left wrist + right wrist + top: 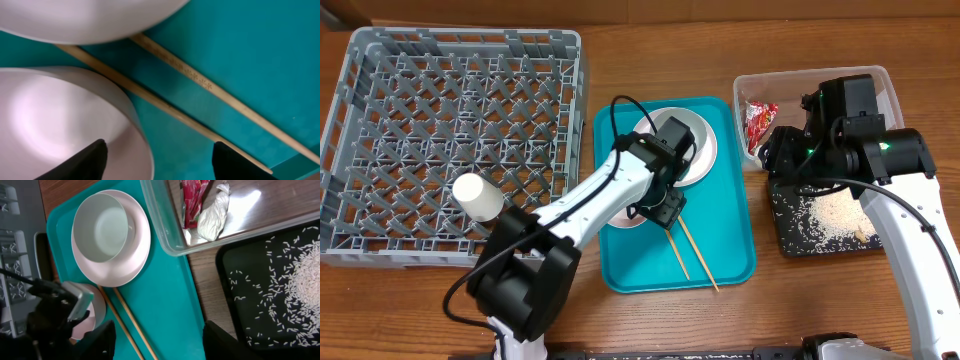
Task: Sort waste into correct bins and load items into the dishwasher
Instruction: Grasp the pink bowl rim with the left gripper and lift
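Note:
My left gripper [157,160] is open astride the rim of the pinkish-white bowl [60,120] on the teal tray: one finger inside, the other outside, neither touching. Above it on the tray, the grey-green bowl [672,135] sits on the white plate [705,160]. A small white cup [478,196] lies in the grey dish rack [450,90]. The red wrapper [192,202] and white paper [212,212] lie in the clear tub [880,85]. Rice [305,275] covers the black tray [790,245]. My right gripper [160,340] hangs open and empty over the teal tray's right edge.
Two wooden chopsticks [692,252] lie slantwise on the teal tray [730,230], right beside the pinkish bowl and under my left gripper. The left arm reaches across the tray from the front. Bare wooden table shows between the tray and the black tray.

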You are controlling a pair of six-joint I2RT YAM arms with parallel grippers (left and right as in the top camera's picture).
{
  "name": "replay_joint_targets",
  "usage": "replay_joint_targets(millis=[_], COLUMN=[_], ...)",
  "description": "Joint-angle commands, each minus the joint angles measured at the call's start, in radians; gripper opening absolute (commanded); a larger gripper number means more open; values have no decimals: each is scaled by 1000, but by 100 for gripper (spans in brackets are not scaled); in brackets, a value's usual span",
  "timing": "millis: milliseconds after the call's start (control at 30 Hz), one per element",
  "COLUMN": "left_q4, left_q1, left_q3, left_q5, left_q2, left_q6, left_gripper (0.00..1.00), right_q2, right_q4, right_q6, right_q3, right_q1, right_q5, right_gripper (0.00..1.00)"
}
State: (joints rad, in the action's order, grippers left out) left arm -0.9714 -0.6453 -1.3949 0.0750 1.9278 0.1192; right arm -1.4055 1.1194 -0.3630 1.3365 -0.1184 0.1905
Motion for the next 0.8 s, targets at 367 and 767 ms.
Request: replay_joint_targets(millis=[367,767], left_q4=[-64,-221], left_q1=[-4,4], left_q3=[-13,-232], left_q5=[-135,-138], left_q2=[45,-44], left_q6=[-11,5], left_gripper=[4,4], right_q2=[6,6], right_q4=[-2,1], right_q6=[-4,0], right_q3=[13,13], right_q1=[2,2], right_q5=[-14,-15], right_gripper=[58,58])
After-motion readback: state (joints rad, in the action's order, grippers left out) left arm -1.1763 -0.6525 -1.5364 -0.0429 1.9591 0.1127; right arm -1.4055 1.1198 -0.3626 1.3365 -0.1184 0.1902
